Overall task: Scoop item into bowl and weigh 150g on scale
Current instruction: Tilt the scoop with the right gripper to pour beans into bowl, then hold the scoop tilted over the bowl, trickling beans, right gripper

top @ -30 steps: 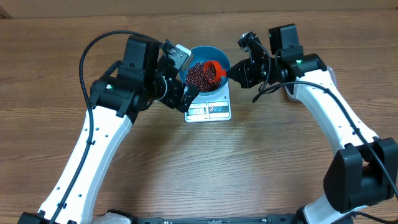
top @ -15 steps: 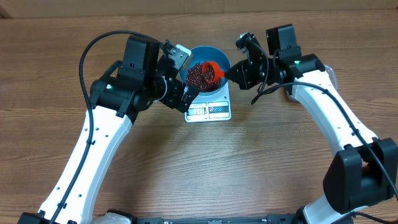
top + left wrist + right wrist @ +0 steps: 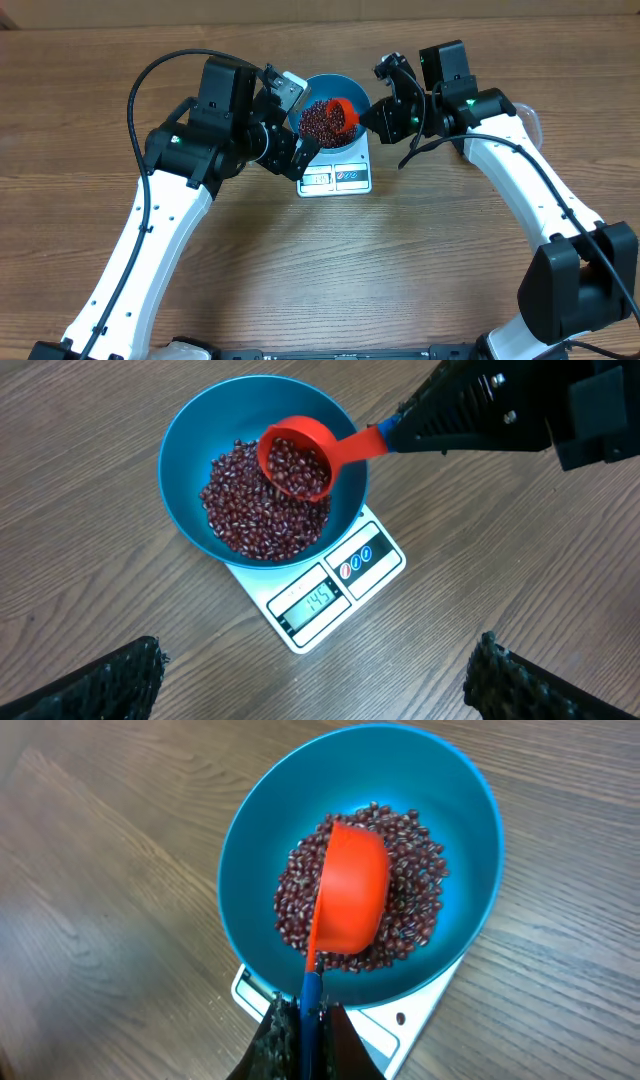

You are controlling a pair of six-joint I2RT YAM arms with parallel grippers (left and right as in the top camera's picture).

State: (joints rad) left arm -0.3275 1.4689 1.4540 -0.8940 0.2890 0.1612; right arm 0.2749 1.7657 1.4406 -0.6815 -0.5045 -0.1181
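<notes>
The blue bowl (image 3: 329, 81) stands on the white scale (image 3: 336, 178), whose display (image 3: 318, 600) reads about 145. Dark red-brown beans (image 3: 240, 510) fill the bowl's bottom. My right gripper (image 3: 305, 1020) is shut on the blue handle of a red scoop (image 3: 350, 885). The scoop is tilted over the beans (image 3: 420, 890) and has beans in its cup (image 3: 295, 455). My left gripper (image 3: 320, 660) hangs open above the table just left of the scale (image 3: 380, 560), with nothing between its fingers (image 3: 120, 680). In the overhead view it (image 3: 297, 122) sits at the bowl's left side.
One stray bean (image 3: 399, 1017) lies on the scale's top (image 3: 430, 1010). A clear plastic tub (image 3: 531, 118) shows partly behind my right arm at the right. Bare wooden table surrounds the scale.
My right wrist has edged slightly left, with the scoop staying over the bowl. The left arm has not moved.
</notes>
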